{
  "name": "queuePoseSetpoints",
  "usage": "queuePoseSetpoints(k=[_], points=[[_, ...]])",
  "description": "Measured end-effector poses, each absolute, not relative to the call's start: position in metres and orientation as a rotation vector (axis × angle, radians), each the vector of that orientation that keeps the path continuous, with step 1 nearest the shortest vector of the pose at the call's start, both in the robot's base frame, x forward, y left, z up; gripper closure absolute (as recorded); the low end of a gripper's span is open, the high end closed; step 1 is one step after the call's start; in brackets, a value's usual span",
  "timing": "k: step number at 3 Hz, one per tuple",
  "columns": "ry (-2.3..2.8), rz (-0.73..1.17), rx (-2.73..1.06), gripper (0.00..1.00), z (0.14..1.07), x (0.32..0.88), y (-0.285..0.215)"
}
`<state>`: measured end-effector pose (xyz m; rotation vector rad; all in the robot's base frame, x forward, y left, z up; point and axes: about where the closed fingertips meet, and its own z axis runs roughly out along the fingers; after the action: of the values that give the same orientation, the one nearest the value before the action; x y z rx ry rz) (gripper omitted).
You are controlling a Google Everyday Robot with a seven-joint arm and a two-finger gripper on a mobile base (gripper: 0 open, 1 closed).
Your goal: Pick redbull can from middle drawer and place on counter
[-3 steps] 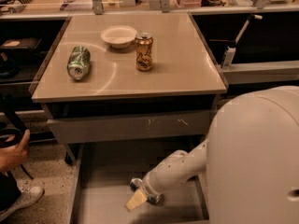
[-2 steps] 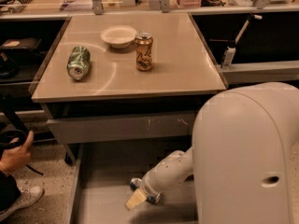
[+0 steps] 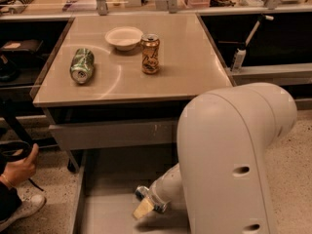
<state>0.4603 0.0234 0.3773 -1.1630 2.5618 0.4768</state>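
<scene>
The middle drawer (image 3: 105,206) is pulled out at the bottom of the camera view, with its bare grey floor showing. My gripper (image 3: 143,209) is down inside it, low over the floor near the middle. My bulky white arm (image 3: 234,160) covers the drawer's right half. The redbull can is hidden or out of view. The beige counter (image 3: 190,67) sits above the drawer cabinet.
On the counter lie a dented green can (image 3: 82,65) on its side, an upright orange-gold can (image 3: 150,53) and a white bowl (image 3: 124,37). A person's hand (image 3: 19,167) and shoe (image 3: 19,209) are at the left, beside the drawer. The closed upper drawer front (image 3: 112,133) hangs above the tray.
The big white arm link has swung left and nearer, filling more of the view. The gripper has stayed at about the same spot in the drawer.
</scene>
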Motion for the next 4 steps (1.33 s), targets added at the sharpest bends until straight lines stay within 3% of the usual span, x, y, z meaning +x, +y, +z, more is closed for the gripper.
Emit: queuePoseSetpoints(k=[2,4], points=[[2.576,0.493,-1.164,0.0,0.353,0.453,0.023],[2.577,0.494,-1.164,0.41,0.353,0.452,0.023]])
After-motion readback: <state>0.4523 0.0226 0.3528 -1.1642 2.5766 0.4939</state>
